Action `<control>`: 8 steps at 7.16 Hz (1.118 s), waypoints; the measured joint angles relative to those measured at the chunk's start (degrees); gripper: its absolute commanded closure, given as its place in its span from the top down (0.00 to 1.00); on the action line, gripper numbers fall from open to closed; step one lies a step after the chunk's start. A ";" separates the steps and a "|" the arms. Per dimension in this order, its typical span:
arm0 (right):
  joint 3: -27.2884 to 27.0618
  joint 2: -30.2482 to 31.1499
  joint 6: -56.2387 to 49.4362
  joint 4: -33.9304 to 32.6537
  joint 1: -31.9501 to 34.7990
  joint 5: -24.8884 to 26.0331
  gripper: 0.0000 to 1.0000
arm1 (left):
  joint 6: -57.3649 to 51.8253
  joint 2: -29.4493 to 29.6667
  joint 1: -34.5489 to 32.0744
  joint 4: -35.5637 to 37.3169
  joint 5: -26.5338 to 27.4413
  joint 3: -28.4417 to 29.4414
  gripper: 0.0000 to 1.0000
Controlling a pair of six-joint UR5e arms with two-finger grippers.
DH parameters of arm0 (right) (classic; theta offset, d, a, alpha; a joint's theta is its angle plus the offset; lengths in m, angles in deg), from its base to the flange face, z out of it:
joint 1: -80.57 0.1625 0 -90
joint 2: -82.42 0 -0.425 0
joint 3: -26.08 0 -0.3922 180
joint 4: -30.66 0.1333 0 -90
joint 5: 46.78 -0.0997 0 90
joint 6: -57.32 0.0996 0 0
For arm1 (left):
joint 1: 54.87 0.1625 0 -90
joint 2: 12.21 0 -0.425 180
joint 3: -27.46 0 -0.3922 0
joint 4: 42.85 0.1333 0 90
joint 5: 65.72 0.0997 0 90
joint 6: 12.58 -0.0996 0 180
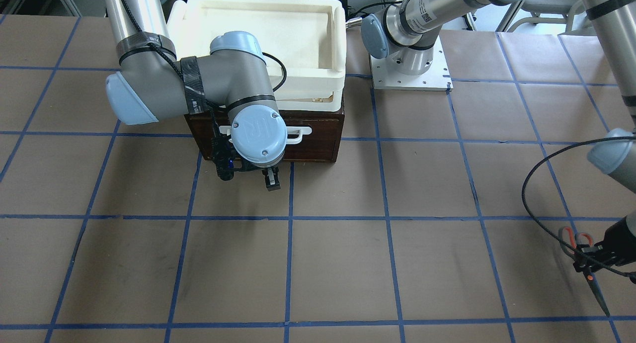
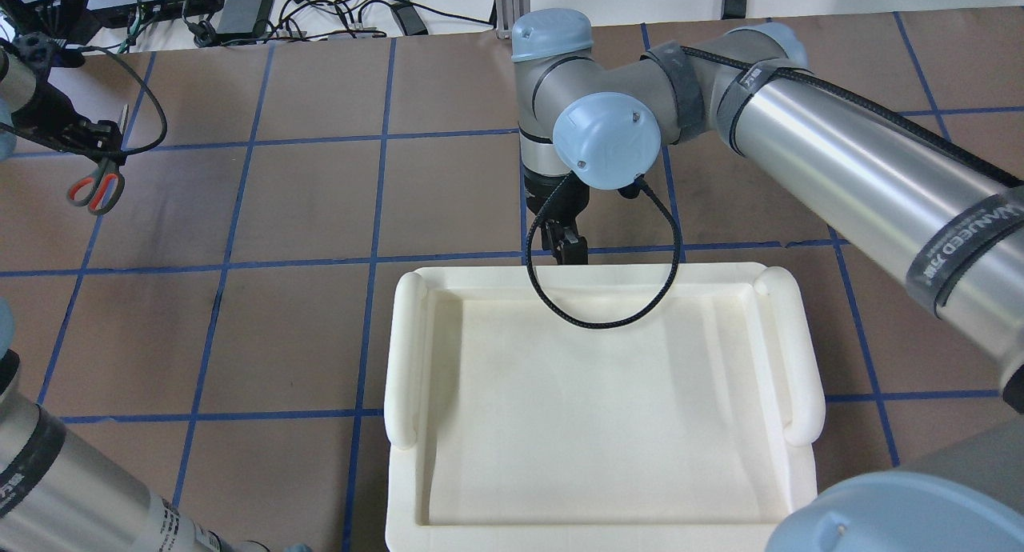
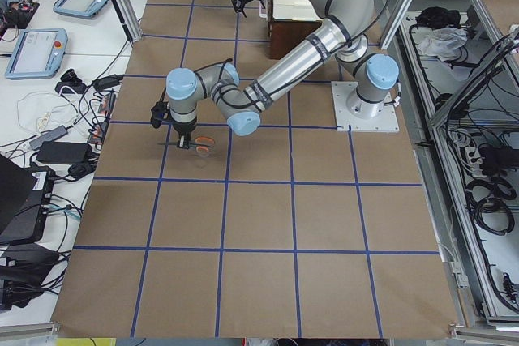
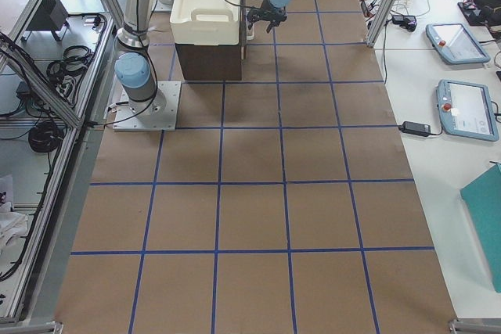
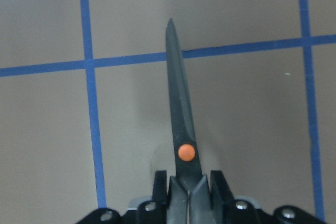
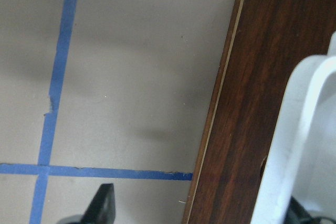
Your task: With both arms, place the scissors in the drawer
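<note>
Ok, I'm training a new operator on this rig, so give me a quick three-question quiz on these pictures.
1. True or false: the drawer already stands open.
2. Which gripper holds the scissors? A left, B right, C neither.
3. Fill in: the right gripper is open, close to the drawer's white ____.

Key
1. False: its front is shut, and none of its inside shows.
2. A: the left gripper is clamped on them just behind the orange pivot.
3. handle
</note>
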 measured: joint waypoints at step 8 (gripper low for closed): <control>2.57 -1.80 -3.79 -5.50 -0.71 0.65 1.00 | -31.25 -27.72 -17.16 -29.23 3.03 0.57 0.00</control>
